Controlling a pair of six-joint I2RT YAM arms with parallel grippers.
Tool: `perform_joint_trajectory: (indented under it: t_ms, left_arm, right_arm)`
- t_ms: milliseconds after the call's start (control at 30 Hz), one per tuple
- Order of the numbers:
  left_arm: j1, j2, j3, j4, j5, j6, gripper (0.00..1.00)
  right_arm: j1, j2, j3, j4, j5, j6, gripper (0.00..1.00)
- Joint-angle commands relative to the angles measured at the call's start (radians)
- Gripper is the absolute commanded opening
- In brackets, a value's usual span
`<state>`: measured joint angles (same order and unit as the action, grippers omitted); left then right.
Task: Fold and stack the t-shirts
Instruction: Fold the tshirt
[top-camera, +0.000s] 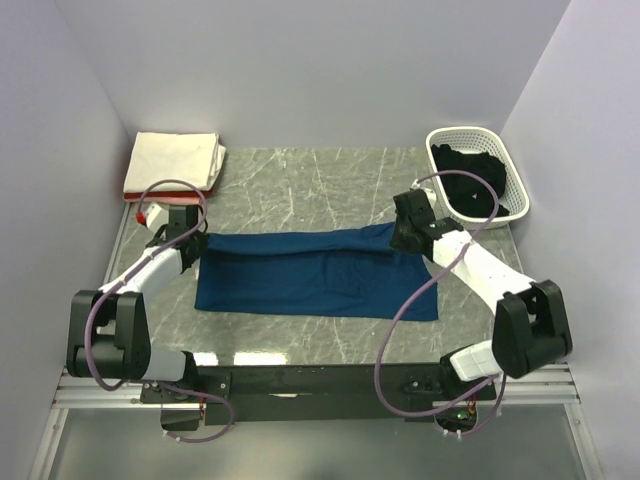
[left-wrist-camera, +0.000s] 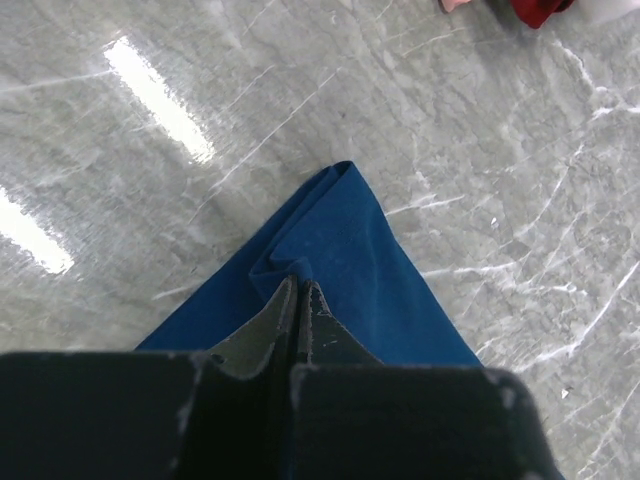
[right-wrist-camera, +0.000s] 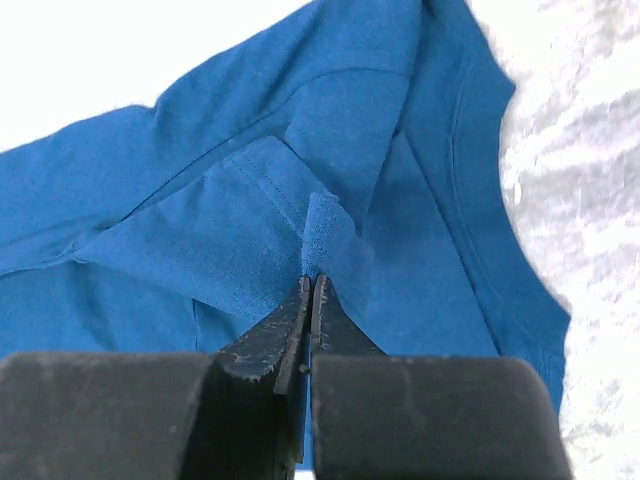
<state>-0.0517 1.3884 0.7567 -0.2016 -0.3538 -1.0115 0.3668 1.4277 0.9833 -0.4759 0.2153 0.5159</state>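
Blue t-shirt (top-camera: 320, 275) between 2 clamped grippers

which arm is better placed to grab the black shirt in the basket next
Right, probably: the right gripper, now shut on the blue shirt, sits beside the basket; the left gripper is far across.

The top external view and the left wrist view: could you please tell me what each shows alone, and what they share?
Only top external: the basket holding a black t-shirt, the folded cream t-shirt, the right gripper. Only left wrist: the left gripper up close, jaws pressed together on a folded corner of the blue t-shirt. Both: that blue t-shirt on the marble table.
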Motion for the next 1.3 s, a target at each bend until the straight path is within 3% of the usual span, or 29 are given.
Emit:
perform_joint_trajectory:
  t_ms: [0,533,1067,1133,1233,1267]
  left_arm:
    - [0.004,-0.052,-0.023,0.036,0.003,-0.006,0.01]
    - [0.009,-0.121,-0.126,0.048,-0.001,-0.016,0.01]
    - [0.032,-0.140,-0.143,0.036,0.004,-0.001,0.01]
    - [0.032,-0.143,-0.152,0.037,0.007,-0.002,0.06]
    - [0.036,-0.163,-0.177,0.041,0.013,-0.012,0.27]
    - [0.036,-0.170,-0.180,0.036,0.013,-0.013,0.32]
  right_arm:
    - [0.015,-0.071,-0.041,0.014,-0.008,0.019,0.00]
    - [0.050,-0.199,-0.193,0.072,-0.180,0.029,0.08]
    - [0.050,-0.277,-0.202,0.014,-0.149,0.027,0.06]
    - [0.050,-0.288,-0.236,0.031,-0.162,0.030,0.10]
    - [0.050,-0.309,-0.274,0.052,-0.203,0.026,0.31]
    - [0.050,-0.319,-0.282,0.056,-0.235,0.023,0.43]
